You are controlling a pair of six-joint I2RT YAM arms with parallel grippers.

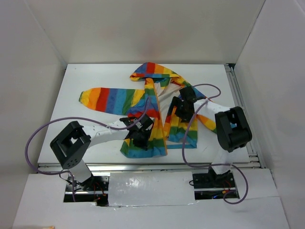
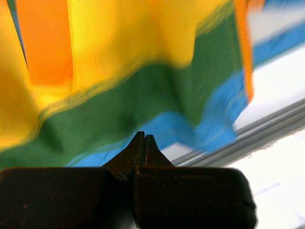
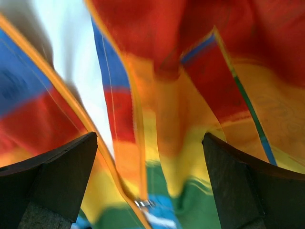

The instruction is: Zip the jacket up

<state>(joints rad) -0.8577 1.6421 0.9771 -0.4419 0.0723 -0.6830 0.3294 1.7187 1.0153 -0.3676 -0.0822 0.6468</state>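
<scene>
The rainbow-striped jacket [image 1: 153,98] lies open on the white table [image 1: 209,81], hood at the far end and one sleeve [image 1: 102,98] stretched left. My left gripper [image 1: 140,136] sits over the left front panel near the hem. In its wrist view the left gripper [image 2: 144,136] is shut, with no cloth visible between the tips; green and blue stripes [image 2: 119,105] lie just beyond. My right gripper [image 1: 177,114] hovers over the right front panel. The right gripper [image 3: 150,138] stands open above the orange zipper tape [image 3: 138,143] and a small silver slider [image 3: 143,203].
A metal rail [image 1: 238,105] runs along the table's right side, and another rail [image 2: 267,129] lies along the near edge just past the hem. Purple cables [image 1: 43,131] loop beside both arms. White walls enclose the table.
</scene>
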